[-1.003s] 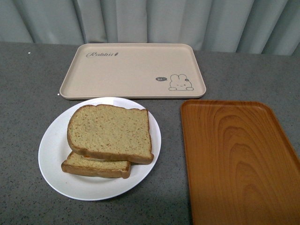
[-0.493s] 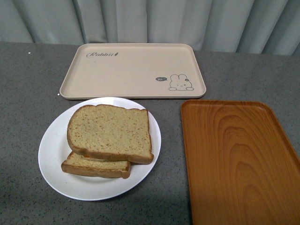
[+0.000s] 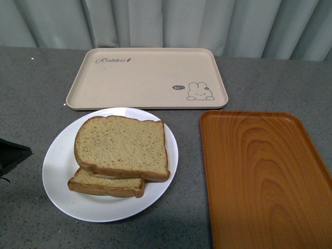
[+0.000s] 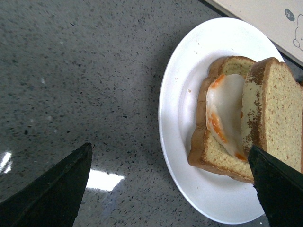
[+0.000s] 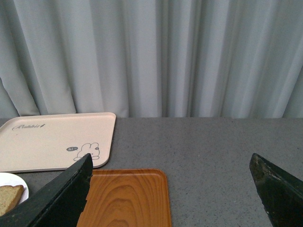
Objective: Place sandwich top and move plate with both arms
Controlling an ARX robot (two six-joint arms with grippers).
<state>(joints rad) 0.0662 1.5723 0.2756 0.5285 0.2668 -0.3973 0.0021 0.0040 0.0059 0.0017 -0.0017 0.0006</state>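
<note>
Curtain: grey-green folds, full width, well behind plate.

Table: grey speckled top, carries everything.

Orange wood-grain tray: R of plate, a strip of table between them, nothing on it.

Beige rabbit tray: directly behind plate, near edge just beside plate's far rim; can't tell if touching. Bare.

Plate: round, white, shallow, flat on table.

Sandwich top: on plate, lying on the egg slice, shifted toward plate's far side so lower slice's near crust pokes out. L wrist cam shows it rides up a little on that side.

Fried egg: white w/ orange streaks, showing between the two slices on plate's L side.

Left gripper: just off plate's L rim, above table. Fingers spread wide, nothing grasped; plate's L edge and sandwich show in the gap in wrist cam. Front cam: only a black corner at L of plate.

Right gripper: well apart from plate, orange-tray side, raised. Fingers spread, empty.
</note>
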